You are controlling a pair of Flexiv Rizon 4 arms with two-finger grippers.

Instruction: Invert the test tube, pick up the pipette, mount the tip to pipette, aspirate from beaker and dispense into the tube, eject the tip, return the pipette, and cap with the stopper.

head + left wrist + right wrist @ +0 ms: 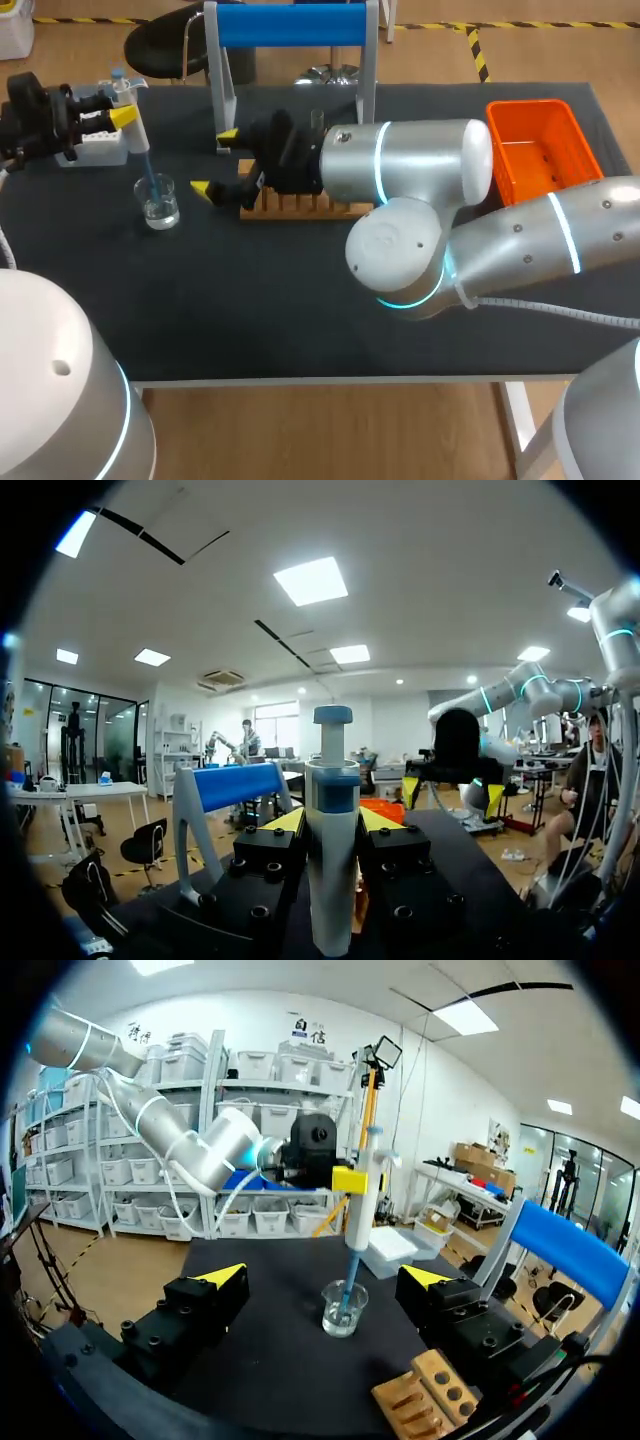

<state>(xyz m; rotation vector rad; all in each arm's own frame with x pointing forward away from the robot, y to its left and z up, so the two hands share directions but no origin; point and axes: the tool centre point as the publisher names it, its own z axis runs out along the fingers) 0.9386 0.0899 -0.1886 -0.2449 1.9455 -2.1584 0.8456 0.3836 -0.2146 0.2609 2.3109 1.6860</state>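
Our left gripper (332, 822) is clamped on the white plastic pipette with a blue collar and a blue plunger button (358, 1200). One yellow-tipped finger presses each side of its barrel, so the jaws stand only as far apart as the barrel is wide. We hold the pipette almost upright, leaning slightly, directly over the small clear glass beaker (158, 203) that stands on the black table (300, 310). A slender translucent blue tip (149, 172) is mounted on the pipette's lower end and reaches down inside the beaker, close to its bottom. The beaker seems to hold a little clear liquid, but we cannot tell whether the tip's end is in it.

Our right gripper (216, 160) is spread wide with nothing between its fingers. It hovers high above the table, to the right of the beaker in the head view, and faces it without touching it.

A light wooden rack with a row of round holes (300, 205) lies further from the beaker on that same side, partly under our right arm. A white tip box (95, 148) sits near the beaker, behind it on the table. A white-framed stand with a blue crossbar (290, 25) rises well behind the beaker. An orange plastic basket (540, 150) is well apart from the beaker, past the rack.
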